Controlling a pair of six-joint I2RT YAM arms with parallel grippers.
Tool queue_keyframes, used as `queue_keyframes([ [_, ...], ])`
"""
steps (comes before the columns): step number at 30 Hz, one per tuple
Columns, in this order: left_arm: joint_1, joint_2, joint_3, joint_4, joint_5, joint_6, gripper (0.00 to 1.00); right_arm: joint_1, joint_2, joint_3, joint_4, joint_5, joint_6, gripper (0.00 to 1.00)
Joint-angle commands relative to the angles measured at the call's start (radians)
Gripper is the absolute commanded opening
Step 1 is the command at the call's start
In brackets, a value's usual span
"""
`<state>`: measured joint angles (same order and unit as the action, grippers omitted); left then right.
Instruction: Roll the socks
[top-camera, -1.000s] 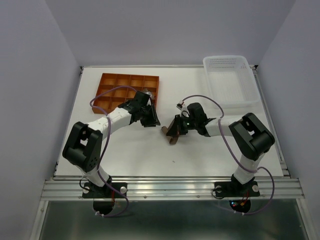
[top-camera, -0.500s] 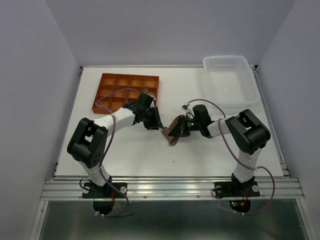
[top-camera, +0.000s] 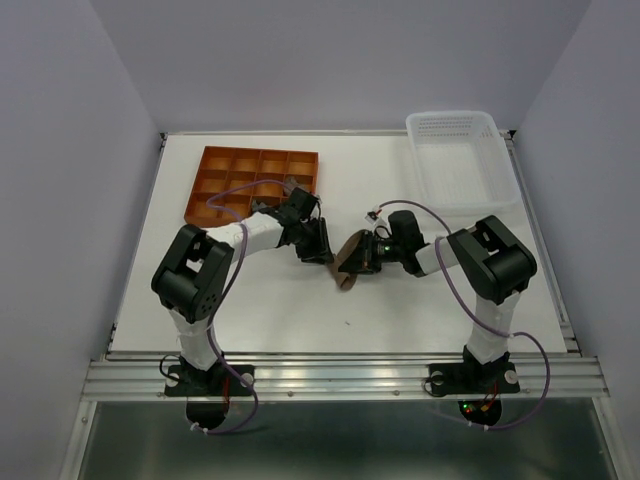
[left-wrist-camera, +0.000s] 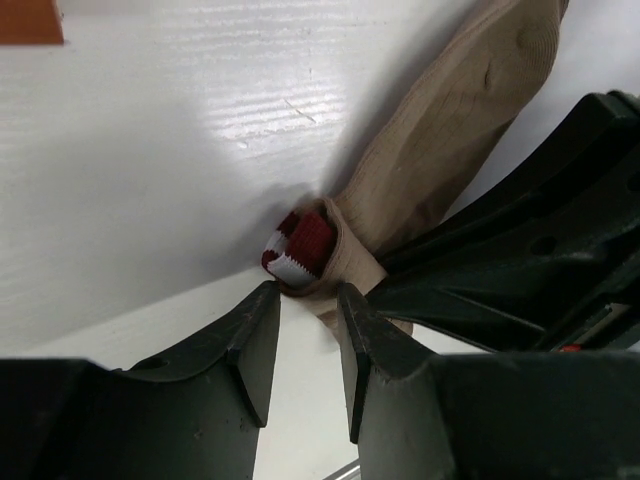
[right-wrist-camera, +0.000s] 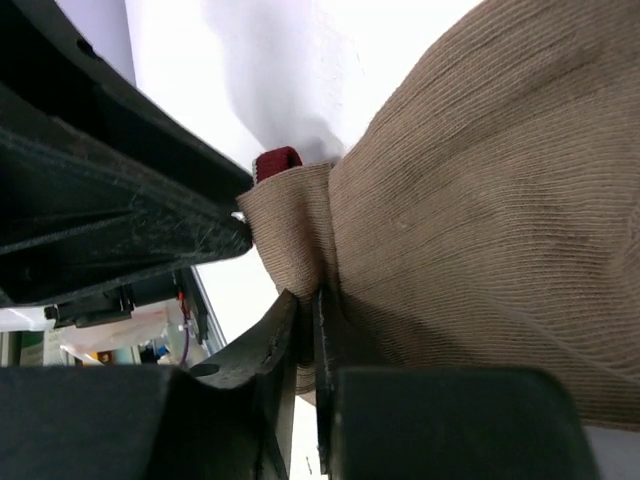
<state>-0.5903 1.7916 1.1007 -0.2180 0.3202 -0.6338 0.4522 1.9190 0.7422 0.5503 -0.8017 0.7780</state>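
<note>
tan sock (left-wrist-camera: 440, 130) pinched by right hand (right-wrist-camera: 305, 300) | left hand (left-wrist-camera: 305, 295) alongside | tray (top-camera: 258, 151) behind

Both arms reach inward with elbows bent, their wrists low and pointing at each other. The left gripper (top-camera: 322, 250) faces right, its fingers (left-wrist-camera: 255, 340) parted by a narrow gap. The right gripper (top-camera: 357, 256) faces left, tip nearly meeting the left one's. Its fingers (right-wrist-camera: 275, 340) are pressed almost together, pinching a fold of the tan sock (right-wrist-camera: 480, 200).
</note>
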Motion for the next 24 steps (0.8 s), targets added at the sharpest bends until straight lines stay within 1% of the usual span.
queue_keyframes([
  [1, -0.008, 0.021, 0.060, 0.016, -0.032, 0.003, 0.41, -0.004, 0.003, -0.007, 0.036, 0.002, -0.039, 0.15],
  [5, -0.014, 0.052, 0.073, 0.031, -0.039, -0.020, 0.40, -0.004, -0.012, 0.017, -0.022, 0.021, -0.088, 0.22],
  [7, -0.017, 0.054, 0.071, 0.029, -0.052, -0.023, 0.40, -0.004, -0.020, 0.037, -0.105, 0.036, -0.147, 0.24],
  [9, -0.017, 0.051, 0.067, 0.026, -0.073, -0.027, 0.39, -0.004, -0.050, 0.063, -0.192, 0.091, -0.212, 0.29],
  [11, -0.019, 0.048, 0.064, 0.017, -0.087, -0.027, 0.38, -0.004, -0.101, 0.074, -0.233, 0.157, -0.244, 0.34],
  [12, -0.020, 0.048, 0.064, 0.014, -0.092, -0.026, 0.38, -0.004, -0.121, 0.075, -0.262, 0.174, -0.282, 0.38],
  [15, -0.026, 0.045, 0.059, 0.011, -0.098, -0.024, 0.37, -0.004, -0.196, 0.095, -0.334, 0.216, -0.336, 0.41],
  [17, -0.032, 0.043, 0.059, 0.008, -0.101, -0.023, 0.37, 0.016, -0.230, 0.120, -0.375, 0.257, -0.393, 0.43],
  [18, -0.035, 0.043, 0.059, 0.006, -0.105, -0.021, 0.37, 0.031, -0.244, 0.126, -0.416, 0.286, -0.431, 0.48],
  [21, -0.039, 0.040, 0.059, 0.002, -0.109, -0.023, 0.37, 0.129, -0.296, 0.146, -0.469, 0.366, -0.492, 0.49],
  [24, -0.040, 0.035, 0.060, 0.002, -0.116, -0.023, 0.37, 0.167, -0.322, 0.137, -0.470, 0.420, -0.500, 0.49],
])
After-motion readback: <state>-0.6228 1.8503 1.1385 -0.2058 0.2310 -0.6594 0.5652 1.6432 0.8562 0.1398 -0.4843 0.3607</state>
